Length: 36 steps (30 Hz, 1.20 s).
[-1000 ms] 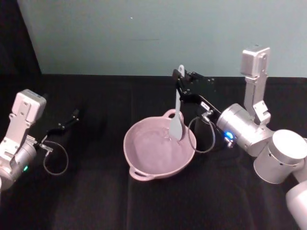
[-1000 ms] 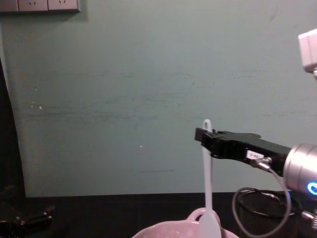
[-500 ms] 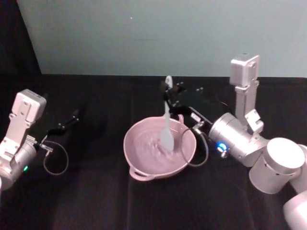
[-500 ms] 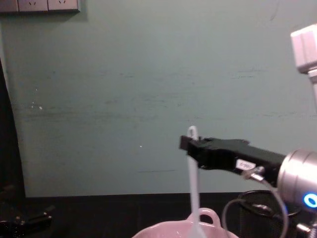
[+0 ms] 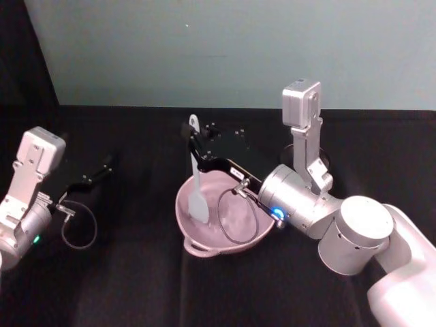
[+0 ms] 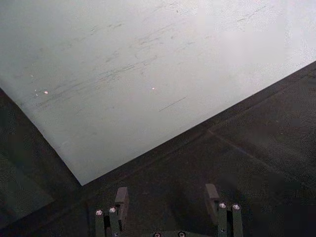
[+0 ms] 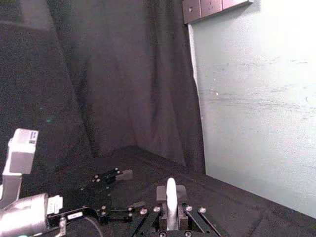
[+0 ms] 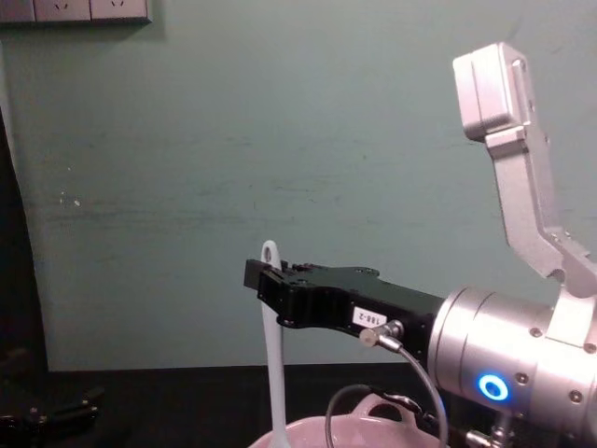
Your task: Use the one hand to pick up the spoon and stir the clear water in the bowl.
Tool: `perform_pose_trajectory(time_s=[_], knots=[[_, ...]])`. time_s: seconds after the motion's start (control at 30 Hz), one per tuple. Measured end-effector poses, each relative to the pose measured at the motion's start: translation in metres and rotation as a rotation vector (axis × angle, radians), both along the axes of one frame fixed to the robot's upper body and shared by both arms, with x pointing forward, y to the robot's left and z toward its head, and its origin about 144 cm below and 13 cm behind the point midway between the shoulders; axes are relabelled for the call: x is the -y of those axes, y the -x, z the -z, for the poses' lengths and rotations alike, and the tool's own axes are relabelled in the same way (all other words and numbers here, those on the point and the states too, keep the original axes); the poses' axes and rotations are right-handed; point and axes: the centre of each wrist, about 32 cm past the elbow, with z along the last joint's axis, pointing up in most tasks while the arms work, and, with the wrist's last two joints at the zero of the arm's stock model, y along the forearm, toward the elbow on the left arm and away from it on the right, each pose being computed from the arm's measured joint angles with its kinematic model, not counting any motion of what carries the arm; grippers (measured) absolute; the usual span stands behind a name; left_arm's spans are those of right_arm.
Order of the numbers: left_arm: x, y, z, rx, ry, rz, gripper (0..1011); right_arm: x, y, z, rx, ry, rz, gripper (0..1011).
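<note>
The pale pink bowl (image 5: 187, 233) sits mid-table on the black cloth, and its back rim (image 8: 373, 422) peeks up in the chest view. The white spoon (image 5: 196, 178) hangs upright with its paddle head dipped inside the bowl's left side. My right gripper (image 5: 194, 144) is shut on the top of the spoon's handle (image 8: 272, 347), just below the hole. The right wrist view has the handle (image 7: 171, 196) pinched between the black fingers. Far to the left, my left gripper (image 5: 102, 167) rests parked and open (image 6: 167, 197), holding nothing.
Black cloth covers the table up to a pale green wall behind it. A grey cable loop (image 5: 235, 214) hangs from the right wrist over the bowl. The right arm's silver body (image 5: 354, 235) lies low over the table to the bowl's right.
My right gripper has swept the spoon leftward across the bowl, from the back right rim to the left side, and the arm has followed over the bowl. The left arm stayed still.
</note>
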Motion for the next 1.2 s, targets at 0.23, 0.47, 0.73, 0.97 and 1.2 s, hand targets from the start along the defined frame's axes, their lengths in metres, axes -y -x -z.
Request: perform_pose_trajectory(time_s=[0.23,0.47,0.73,0.97,1.2], knots=[[0.000,0.000,0.000,0.000,0.000,0.000,1011,0.004,-0.011,0.003,-0.004,-0.014,0.034,118],[0.000,0.000,0.000,0.000,0.000,0.000,1011,0.023,-0.022,0.005,-0.008,-0.022,0.118,118],[0.000,0.000,0.000,0.000,0.000,0.000,1011,0.050,-0.023,0.003,-0.003,-0.024,0.202,118],[0.000,0.000,0.000,0.000,0.000,0.000,1011,0.054,-0.013,0.002,-0.002,-0.016,0.201,118],[0.000,0.000,0.000,0.000,0.000,0.000,1011,0.049,0.003,0.004,-0.009,-0.023,0.172,117]])
